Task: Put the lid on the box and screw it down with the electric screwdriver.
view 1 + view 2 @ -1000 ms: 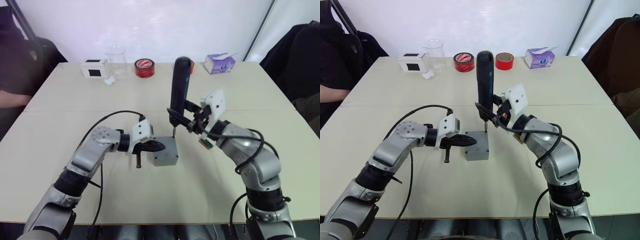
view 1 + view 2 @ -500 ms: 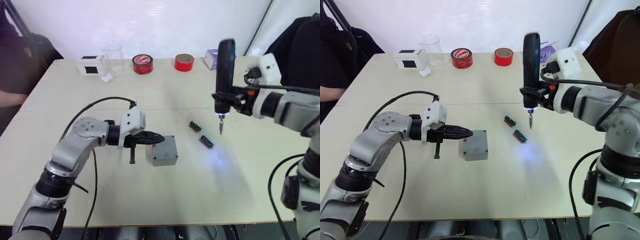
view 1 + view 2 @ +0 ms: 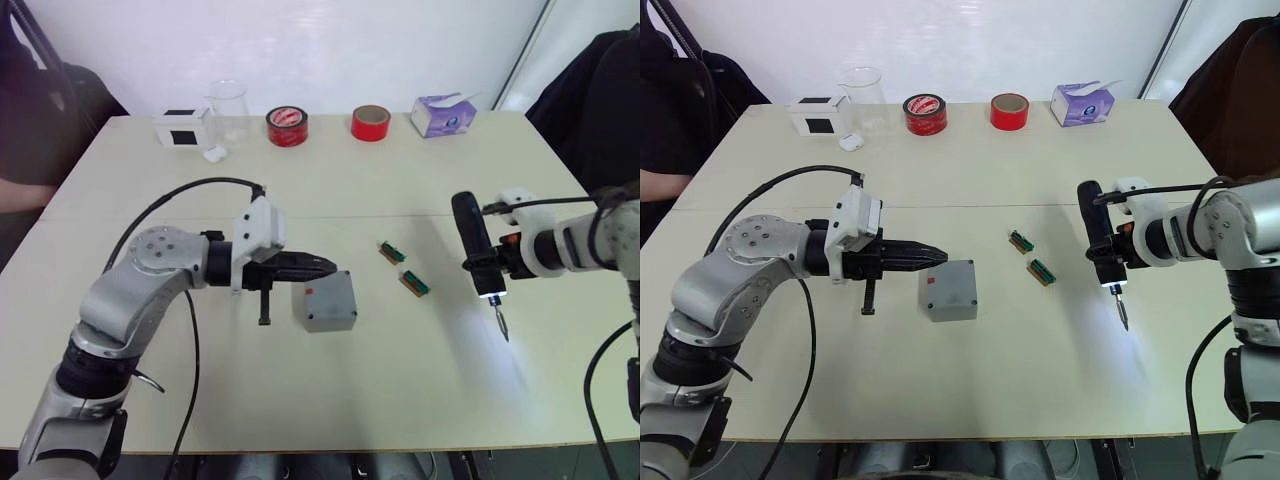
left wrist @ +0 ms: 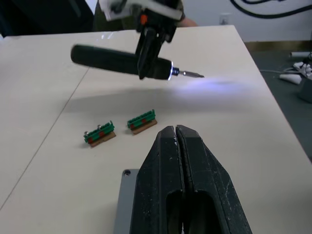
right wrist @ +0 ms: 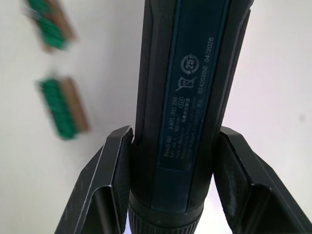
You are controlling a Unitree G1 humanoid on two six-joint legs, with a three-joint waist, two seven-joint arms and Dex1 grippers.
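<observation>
The grey box (image 3: 950, 313) stands mid-table with the flat grey lid (image 3: 952, 285) lying on top; a corner screw hole of the lid (image 4: 126, 173) is visible. A red mark is on the box's left side. My left gripper (image 3: 318, 265) is shut and empty, its tips at the box's far left edge, well above the lid. It does not touch the lid. Off to the right, my right gripper (image 5: 175, 134) is shut on the electric screwdriver (image 3: 476, 245). The screwdriver hangs tilted over bare table, its bit (image 3: 500, 324) pointing down and the tip light on.
Two green terminal blocks (image 3: 392, 251) (image 3: 415, 284) lie between the box and the screwdriver. Along the far edge stand a white box with a black square (image 3: 184, 130), a glass beaker (image 3: 229, 108), two red tape rolls (image 3: 287, 126) (image 3: 370, 122) and a purple tissue box (image 3: 443, 113).
My right arm carried the screwdriver from upright over the box out to the right, then lowered and tilted it toward the table. The left gripper stayed shut by the box.
</observation>
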